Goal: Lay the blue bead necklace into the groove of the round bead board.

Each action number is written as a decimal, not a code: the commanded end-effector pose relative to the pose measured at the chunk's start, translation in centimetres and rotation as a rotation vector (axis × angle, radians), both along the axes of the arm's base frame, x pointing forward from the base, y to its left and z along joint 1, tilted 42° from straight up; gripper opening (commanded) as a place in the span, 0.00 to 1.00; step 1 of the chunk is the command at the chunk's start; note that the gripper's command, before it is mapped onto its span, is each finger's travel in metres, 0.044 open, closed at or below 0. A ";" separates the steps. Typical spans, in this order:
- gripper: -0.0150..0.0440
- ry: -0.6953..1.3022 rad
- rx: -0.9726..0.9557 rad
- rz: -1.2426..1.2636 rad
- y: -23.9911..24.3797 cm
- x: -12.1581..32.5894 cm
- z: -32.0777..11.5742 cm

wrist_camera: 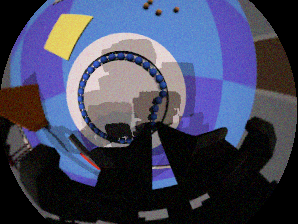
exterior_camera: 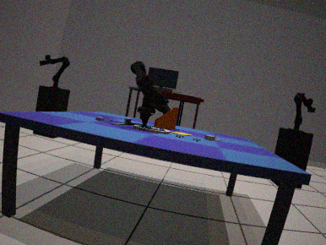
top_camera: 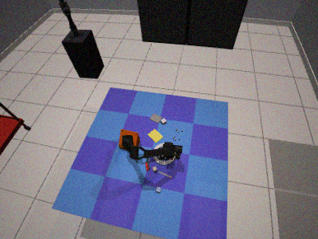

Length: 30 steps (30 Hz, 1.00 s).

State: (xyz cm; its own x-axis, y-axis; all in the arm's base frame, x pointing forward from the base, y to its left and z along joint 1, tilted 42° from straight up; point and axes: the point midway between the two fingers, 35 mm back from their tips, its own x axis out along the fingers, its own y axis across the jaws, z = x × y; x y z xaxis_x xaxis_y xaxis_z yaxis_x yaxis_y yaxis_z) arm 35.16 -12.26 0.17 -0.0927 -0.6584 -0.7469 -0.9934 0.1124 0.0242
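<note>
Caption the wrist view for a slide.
The gripper, fingertips together at the blue bead necklace, with most beads following the groove of the round white board.

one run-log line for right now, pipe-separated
gripper low at board, fingertips together at necklace | necklace mostly along groove, right side cuts inside | grip on beads unclear

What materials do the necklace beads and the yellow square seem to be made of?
The necklace beads look like glossy plastic or glass: round, deep blue, with slightly lighter spots. The yellow square looks like matte paper or thin card: flat, evenly coloured, without visible shine.
</note>
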 end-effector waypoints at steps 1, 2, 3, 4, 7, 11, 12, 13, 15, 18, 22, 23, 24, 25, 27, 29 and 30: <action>0.25 -0.002 -0.003 -0.001 0.2 0.0 0.3; 0.25 -0.002 -0.003 -0.001 0.2 0.1 0.3; 0.25 -0.002 -0.003 -0.001 0.1 0.2 0.3; 0.25 -0.002 -0.003 -0.001 0.1 0.5 0.3; 0.25 -0.002 -0.003 -0.001 0.0 0.9 0.3; 0.25 -0.002 -0.003 -0.001 0.0 0.9 0.2; 0.25 -0.002 -0.003 -0.001 -0.1 0.9 0.1; 0.25 -0.002 -0.003 -0.001 -0.2 0.9 0.0; 0.25 -0.002 -0.003 -0.001 -0.4 0.8 -0.2; 0.25 -0.002 -0.003 -0.001 -0.5 0.8 -0.3; 0.43 -0.009 0.000 -0.005 -0.3 0.9 0.0; 0.48 -0.009 0.000 -0.005 -0.3 0.9 0.0; 0.52 -0.009 0.000 -0.005 -0.3 0.9 0.0; 0.57 -0.009 0.000 -0.005 -0.3 0.9 0.0; 0.65 -0.009 0.000 -0.005 -0.3 0.9 0.0; 0.74 -0.009 0.000 -0.005 -0.3 0.9 0.0; 0.79 -0.009 0.000 -0.005 -0.3 0.9 0.0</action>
State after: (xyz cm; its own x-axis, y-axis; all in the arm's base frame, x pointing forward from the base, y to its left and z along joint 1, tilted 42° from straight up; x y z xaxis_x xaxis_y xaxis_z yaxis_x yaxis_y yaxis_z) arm 36.04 -12.57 0.09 -0.0893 -0.6584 -0.7474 -0.9931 0.1164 0.0162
